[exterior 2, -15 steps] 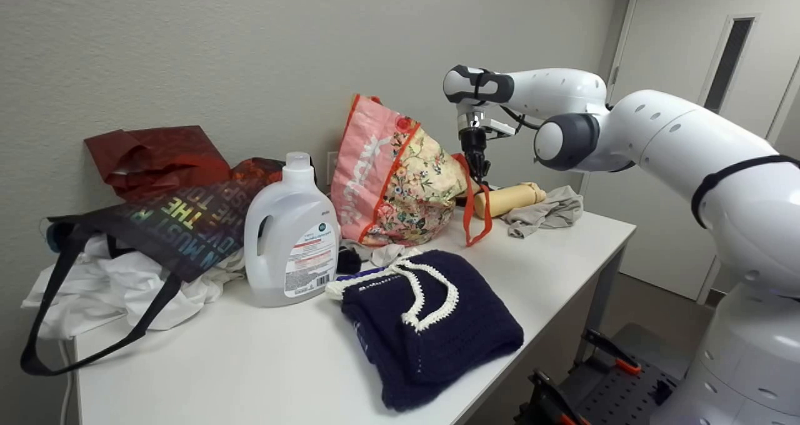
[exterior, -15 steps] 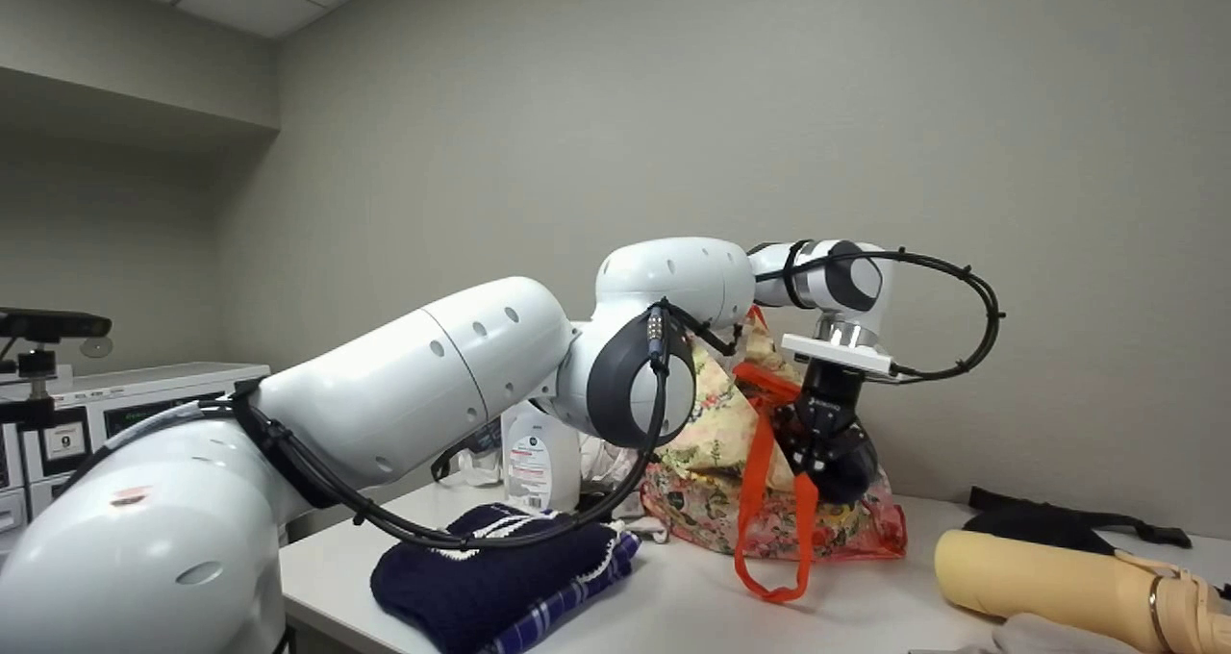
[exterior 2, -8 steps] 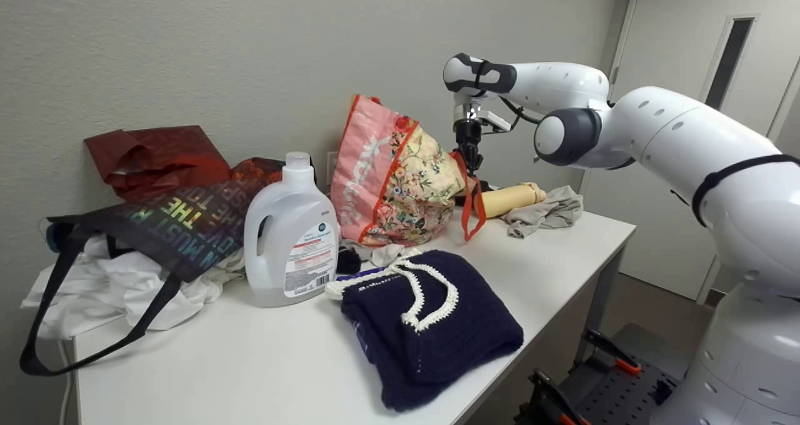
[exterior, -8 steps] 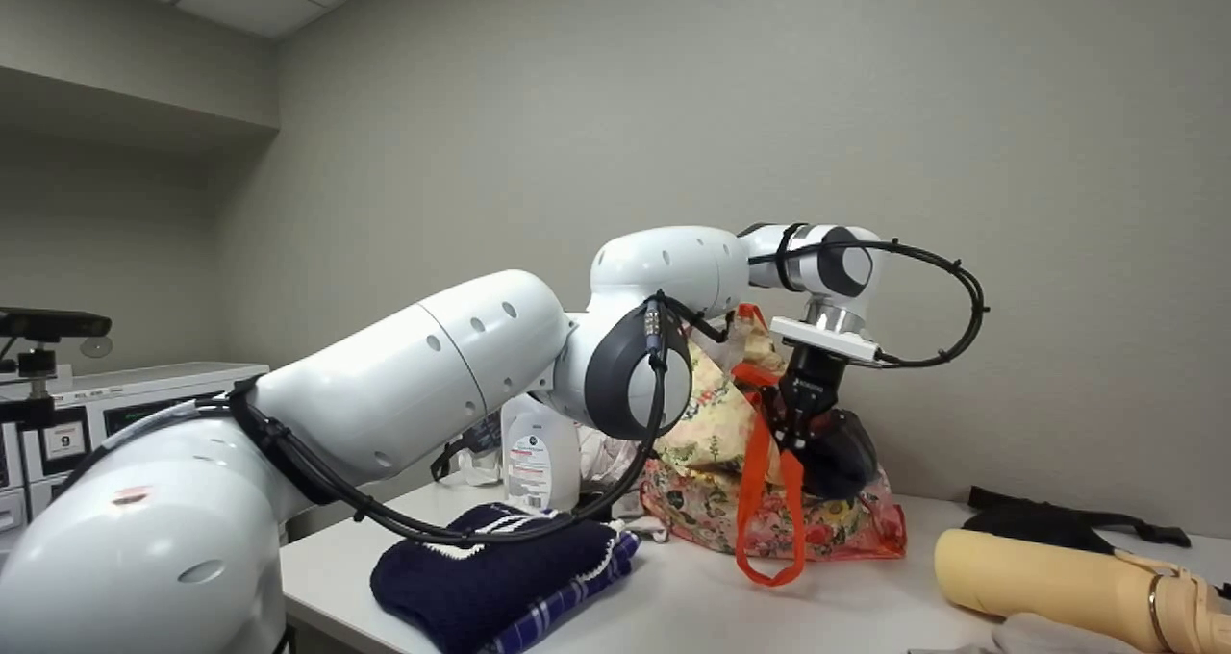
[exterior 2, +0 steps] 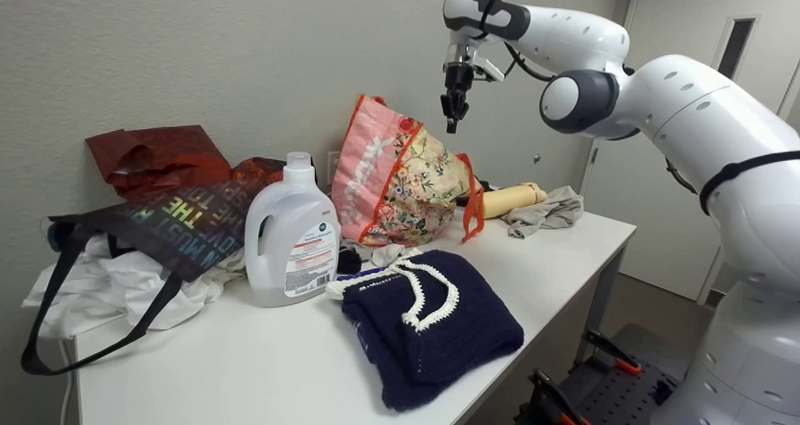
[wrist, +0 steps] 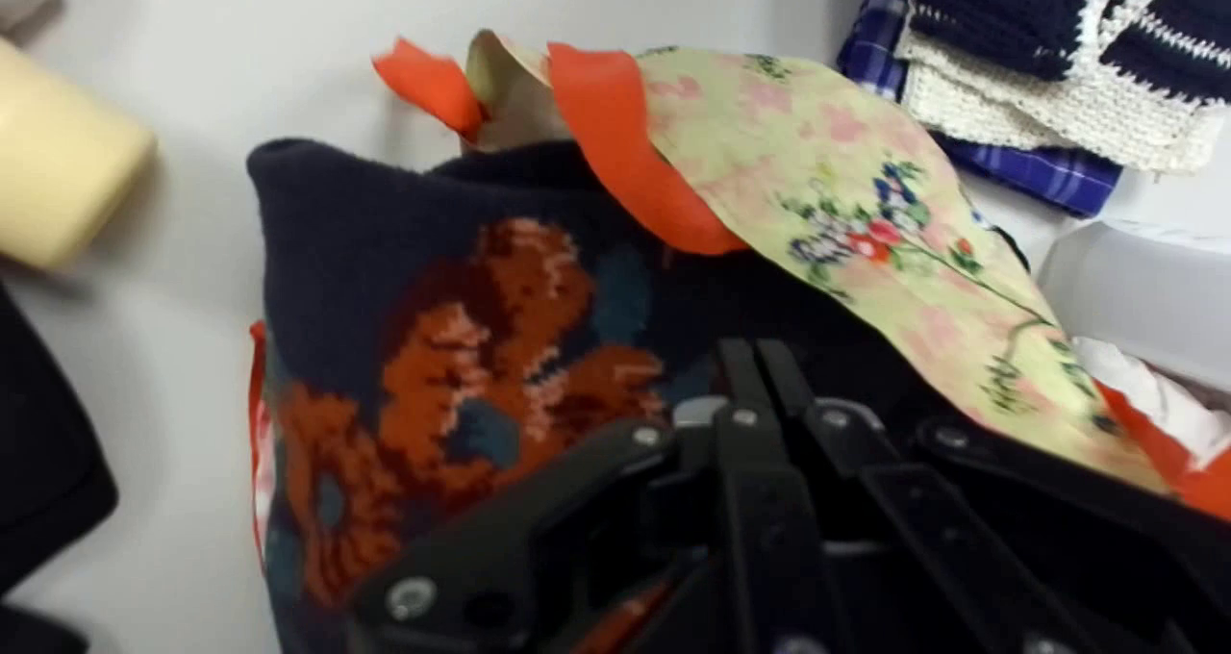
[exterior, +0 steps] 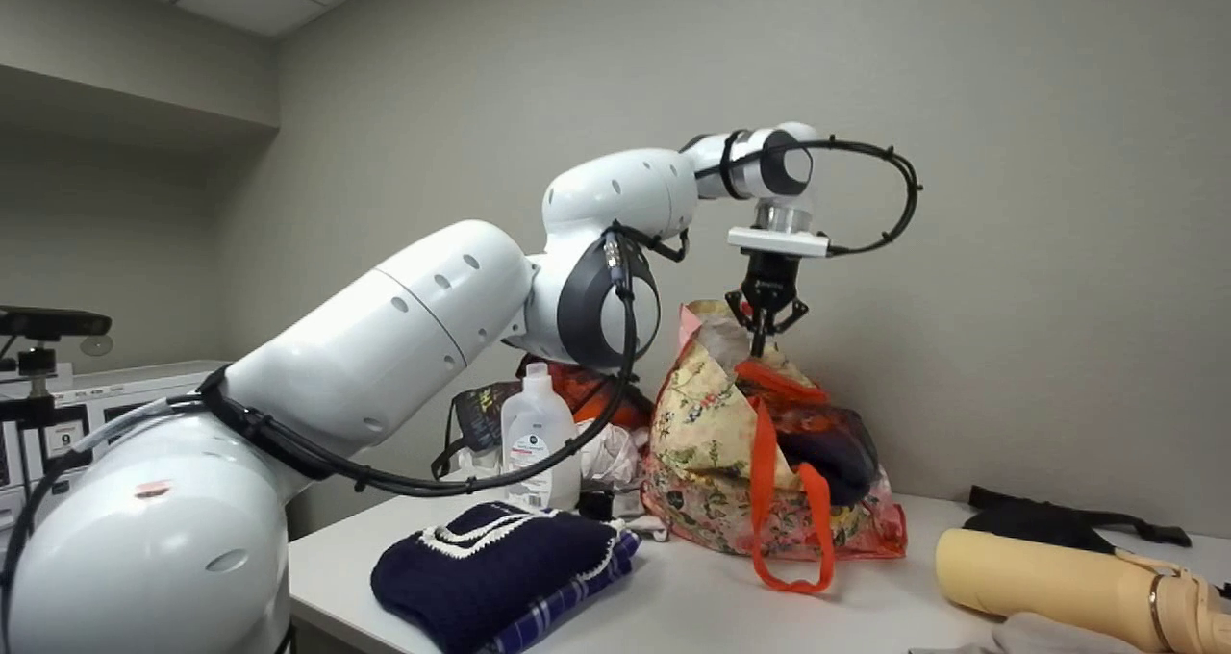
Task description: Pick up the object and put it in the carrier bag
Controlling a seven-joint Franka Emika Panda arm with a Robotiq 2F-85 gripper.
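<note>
Gripper (exterior: 758, 348) is hovering over the carrier bag (exterior: 707, 423), jaws sitting together, closed. Navy garment (wrist: 471, 337) with red-orange flowers is lying in the bag's mouth, partly bulging out. Detergent jug (exterior 2: 292, 231) is standing near the bag, folded white-trimmed knit (exterior 2: 462, 331) is resting on the table (exterior 2: 250, 362), yellow bottle (exterior: 1039, 577) is lying apart.
</note>
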